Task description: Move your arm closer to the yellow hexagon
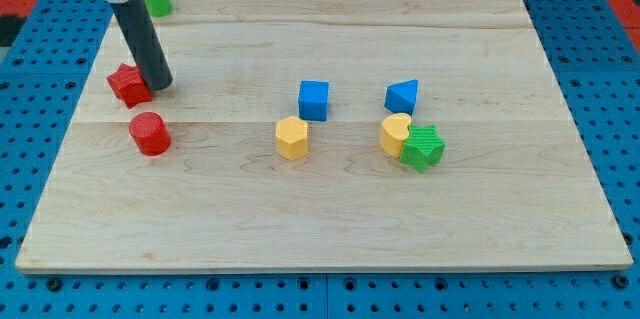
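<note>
Item 1: yellow hexagon, near board centre, just below the blue cube, well apart to the view's right of my tip.
Item 2: my tip, a bare rod end holding nothing, touching the red star block's right side; rod rises tilted toward the view's upper left.
Item 3: red cylinder, below.

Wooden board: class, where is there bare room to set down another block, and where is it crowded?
Bare: the strip along the view's bottom, below the red cylinder and yellow hexagon; also the view's top right. Crowded: around my tip and the red star.
</note>
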Controlling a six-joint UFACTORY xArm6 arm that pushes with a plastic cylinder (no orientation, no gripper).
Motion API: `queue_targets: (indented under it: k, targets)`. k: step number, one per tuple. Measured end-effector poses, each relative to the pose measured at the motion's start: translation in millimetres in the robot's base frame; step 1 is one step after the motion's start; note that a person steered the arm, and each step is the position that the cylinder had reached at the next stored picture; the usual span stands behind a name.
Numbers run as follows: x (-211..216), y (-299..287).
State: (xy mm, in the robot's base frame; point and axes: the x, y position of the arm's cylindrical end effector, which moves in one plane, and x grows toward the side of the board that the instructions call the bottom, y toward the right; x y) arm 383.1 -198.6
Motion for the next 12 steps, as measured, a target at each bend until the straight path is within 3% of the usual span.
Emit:
queue_targets:
  k: [8,12]
  targets:
    - [9.4,101.6]
    - [77.4,122.9]
